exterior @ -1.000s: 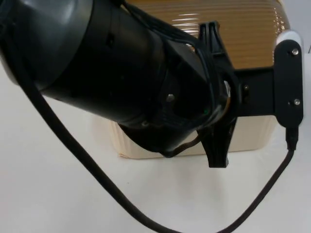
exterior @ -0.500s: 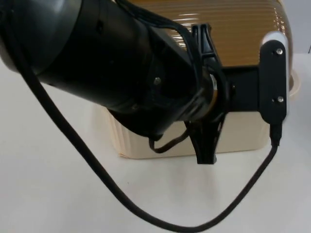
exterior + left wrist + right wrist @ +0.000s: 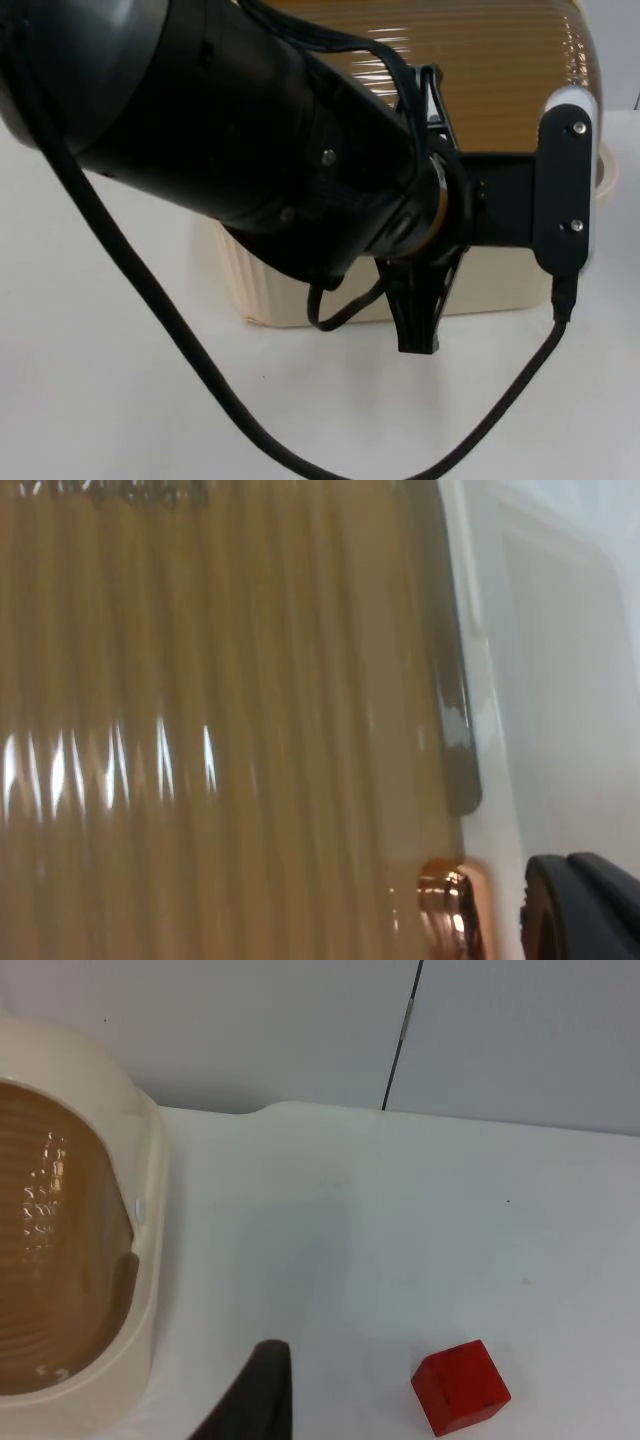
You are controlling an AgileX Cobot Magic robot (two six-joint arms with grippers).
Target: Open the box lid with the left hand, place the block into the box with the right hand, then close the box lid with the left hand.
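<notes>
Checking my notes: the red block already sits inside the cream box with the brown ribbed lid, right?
No. The right wrist view shows the red block lying on the white table, apart from the cream box. The brown ribbed lid is as you say.

Left arm (image 3: 250, 150) is reaching low across the top view; left gripper (image 3: 580, 905) fingertip is showing, right gripper (image 3: 255, 1395) is waiting.

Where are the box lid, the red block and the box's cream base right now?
box lid (image 3: 480, 70), top view, on its ribbed brown surface.
red block (image 3: 460, 1385), right wrist view, on its top face, lying on the white table.
box base (image 3: 500, 285), top view, on its cream front wall.
</notes>
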